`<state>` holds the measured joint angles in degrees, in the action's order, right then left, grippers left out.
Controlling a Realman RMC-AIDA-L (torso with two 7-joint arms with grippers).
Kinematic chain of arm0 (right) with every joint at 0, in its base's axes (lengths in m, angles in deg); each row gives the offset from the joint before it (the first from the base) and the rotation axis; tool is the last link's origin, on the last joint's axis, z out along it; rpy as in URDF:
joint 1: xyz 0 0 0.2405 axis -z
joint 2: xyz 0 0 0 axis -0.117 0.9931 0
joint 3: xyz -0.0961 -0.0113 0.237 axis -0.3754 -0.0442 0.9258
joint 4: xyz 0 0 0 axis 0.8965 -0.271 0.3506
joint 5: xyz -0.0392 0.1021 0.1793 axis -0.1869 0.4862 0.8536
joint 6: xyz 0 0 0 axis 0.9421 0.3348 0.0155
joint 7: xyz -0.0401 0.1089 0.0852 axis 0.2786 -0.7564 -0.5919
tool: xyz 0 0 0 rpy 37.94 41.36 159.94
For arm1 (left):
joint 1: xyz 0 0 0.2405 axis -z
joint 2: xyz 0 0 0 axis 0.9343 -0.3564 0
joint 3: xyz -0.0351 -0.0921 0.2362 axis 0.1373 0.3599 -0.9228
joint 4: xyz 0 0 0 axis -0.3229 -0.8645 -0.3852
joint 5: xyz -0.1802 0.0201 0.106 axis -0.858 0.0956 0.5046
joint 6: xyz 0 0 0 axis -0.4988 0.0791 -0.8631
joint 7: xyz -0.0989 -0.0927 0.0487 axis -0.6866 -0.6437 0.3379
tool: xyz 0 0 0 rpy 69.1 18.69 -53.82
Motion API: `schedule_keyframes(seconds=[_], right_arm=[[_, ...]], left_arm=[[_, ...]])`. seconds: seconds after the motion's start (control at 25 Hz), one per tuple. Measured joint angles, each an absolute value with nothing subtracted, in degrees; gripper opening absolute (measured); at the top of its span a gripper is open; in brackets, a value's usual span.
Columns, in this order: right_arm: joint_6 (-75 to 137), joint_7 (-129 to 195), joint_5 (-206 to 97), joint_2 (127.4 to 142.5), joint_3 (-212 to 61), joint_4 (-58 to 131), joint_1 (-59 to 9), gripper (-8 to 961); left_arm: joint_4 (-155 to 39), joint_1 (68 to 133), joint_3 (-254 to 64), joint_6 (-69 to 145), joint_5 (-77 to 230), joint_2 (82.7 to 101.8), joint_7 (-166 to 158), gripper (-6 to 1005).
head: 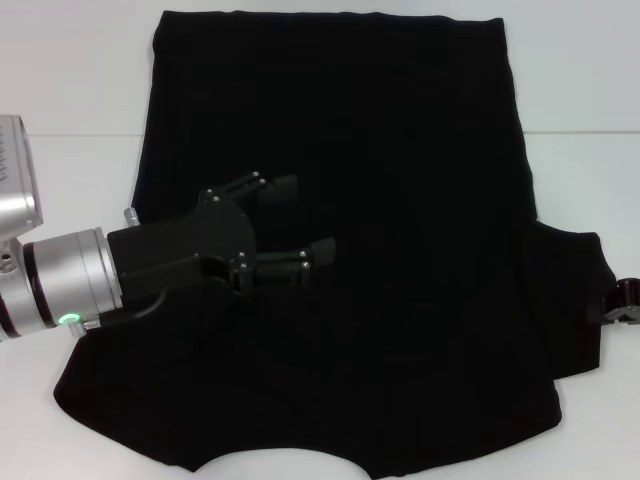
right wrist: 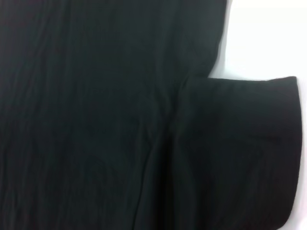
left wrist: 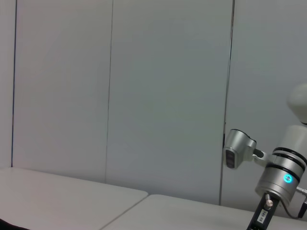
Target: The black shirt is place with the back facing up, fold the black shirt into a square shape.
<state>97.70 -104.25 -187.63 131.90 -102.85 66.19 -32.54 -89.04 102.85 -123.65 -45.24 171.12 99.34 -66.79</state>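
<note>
My left gripper (head: 300, 218) hovers over the black shirt (head: 400, 200), fingers spread wide with nothing between them, and the cloth shows dark in the gap. The shirt lies flat on the white table (head: 70, 170), plain side up, spreading out ahead of my fingertips and off to both sides of them. Its hem is at the far edge, its neckline dips at the near edge below my wrist, and one short sleeve sticks out far beyond my fingertips toward my right side. My right gripper (head: 625, 303) barely peeks in at that sleeve's edge, and I cannot tell whether its fingers are apart or together. Its wrist camera looks straight down on the sleeve (right wrist: 240, 143) and the shirt body, a strip of bare table beside them. My left wrist camera faces a pale wall (left wrist: 144, 96)
</note>
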Motion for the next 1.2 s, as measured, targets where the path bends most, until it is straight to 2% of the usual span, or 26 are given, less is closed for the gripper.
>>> schedule_keyframes(seconds=[0.32,0.56,1.2], right_arm=[[97.2,-100.8,-187.6,131.98,-99.2,66.2,-31.6,62],[95.5,-96.9,-187.6,131.96,-95.2,66.2,-31.2,10],[90.3,-89.9,-184.2,132.11,-94.6,65.7,-32.9,10]], left_arm=[[-89.0,102.5,-123.6,-45.5,171.0,99.46,-67.0,948],[-89.0,102.3,-123.5,-45.7,170.8,99.77,-67.1,948],[-87.6,102.1,-123.6,-45.4,168.7,99.87,-67.2,949]])
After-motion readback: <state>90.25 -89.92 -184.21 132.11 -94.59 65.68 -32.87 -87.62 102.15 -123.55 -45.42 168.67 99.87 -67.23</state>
